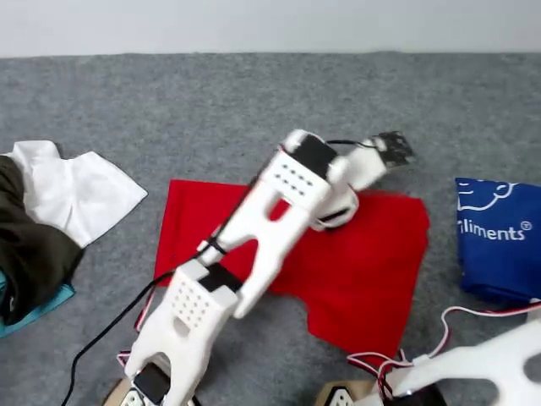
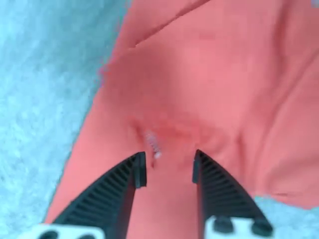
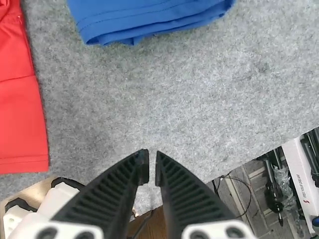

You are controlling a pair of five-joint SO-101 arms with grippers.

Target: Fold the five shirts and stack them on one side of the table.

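A red shirt (image 1: 363,262) lies folded in half lengthwise in the middle of the grey table. My left arm (image 1: 254,245) stretches over it from the front left. In the left wrist view my left gripper (image 2: 167,167) hangs open just above the red shirt (image 2: 209,74), near its collar, holding nothing. A folded blue shirt (image 1: 499,237) lies at the right side. My right gripper (image 3: 152,167) is shut and empty over bare table near the front right edge, with the blue shirt (image 3: 149,17) ahead of it and the red shirt's hem (image 3: 17,99) beside it.
At the left edge lies a heap of unfolded shirts: a white one (image 1: 76,190), a dark one (image 1: 25,245) and a teal one (image 1: 38,309) underneath. Cables (image 1: 397,359) trail by the arm bases. Beyond the table's front edge the floor and some equipment (image 3: 299,164) show.
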